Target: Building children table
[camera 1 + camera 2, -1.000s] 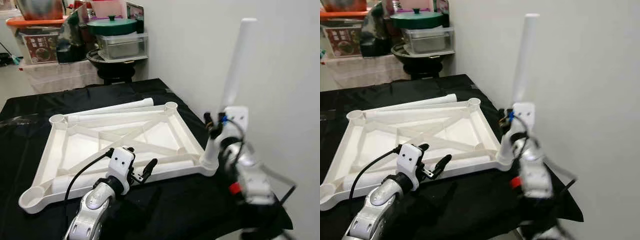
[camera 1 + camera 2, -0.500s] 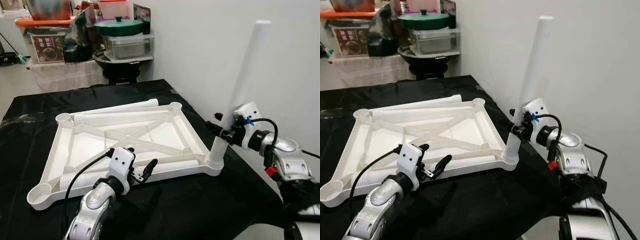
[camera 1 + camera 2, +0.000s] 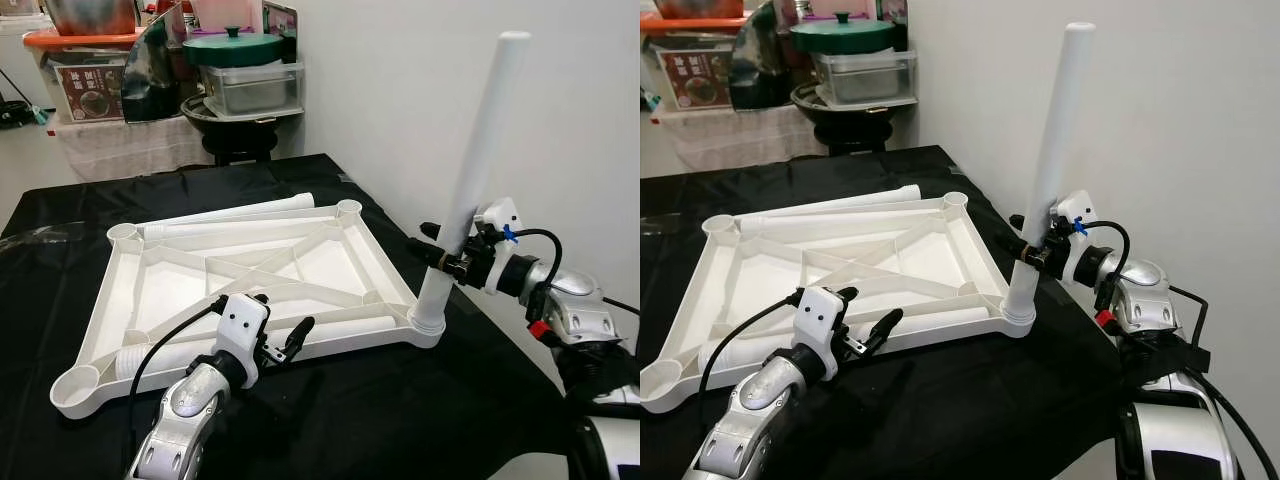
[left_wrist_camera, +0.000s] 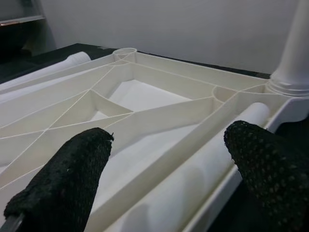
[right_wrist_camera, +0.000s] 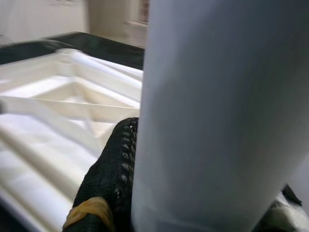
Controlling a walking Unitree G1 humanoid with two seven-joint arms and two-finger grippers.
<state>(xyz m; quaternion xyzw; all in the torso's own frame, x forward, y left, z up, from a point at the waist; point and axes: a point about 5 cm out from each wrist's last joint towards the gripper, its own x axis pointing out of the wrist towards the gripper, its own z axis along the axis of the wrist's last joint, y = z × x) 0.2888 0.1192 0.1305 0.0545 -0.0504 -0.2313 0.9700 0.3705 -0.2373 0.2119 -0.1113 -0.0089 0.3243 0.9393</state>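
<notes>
The tabletop (image 3: 250,290) lies upside down so the right claw (image 3: 447,258), clamped around the upright leg (image 3: 468,190), can seat it, while the left claw (image 3: 285,345) gapes empty beside the rim.

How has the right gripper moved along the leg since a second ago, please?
Yes. The right gripper now grips the leg from the wall side, arm stretched sideways, clear of the tabletop corner.

The right arm (image 3: 560,300), a blurred shape low beside the tabletop's (image 3: 250,285) near right corner a second ago, has swung out to the side and steadied. Its right pincer (image 3: 452,262) has stayed clamped on the leg (image 3: 470,180), which still leans toward the wall.
</notes>
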